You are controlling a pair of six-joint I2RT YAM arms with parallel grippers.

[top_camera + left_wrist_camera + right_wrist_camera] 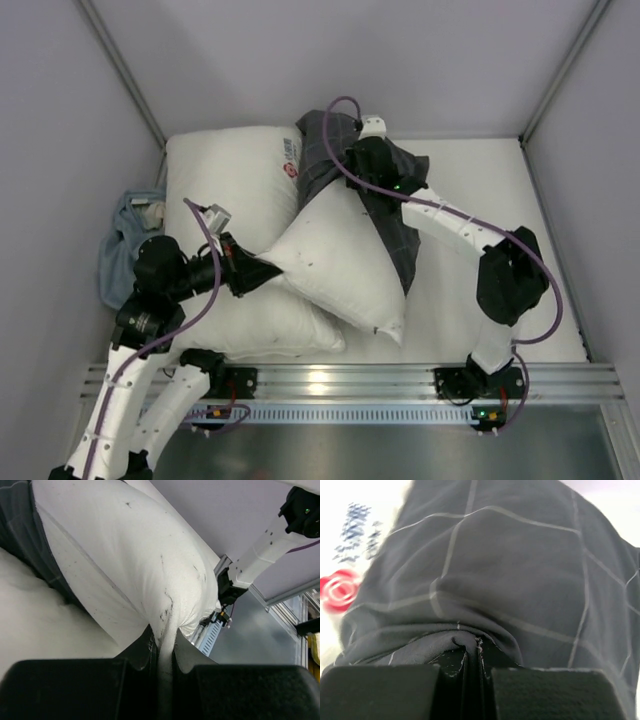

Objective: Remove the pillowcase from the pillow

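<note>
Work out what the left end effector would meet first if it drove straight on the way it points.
The plain white pillow: the left end effector is shut on a fold of it, so pushing on would likely press into its bulk.

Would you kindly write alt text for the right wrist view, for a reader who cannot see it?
The right gripper is shut on a bunched fold of the dark checked pillowcase, which fills the view. At left, blurred, shows a white pillow with a red logo.
</note>
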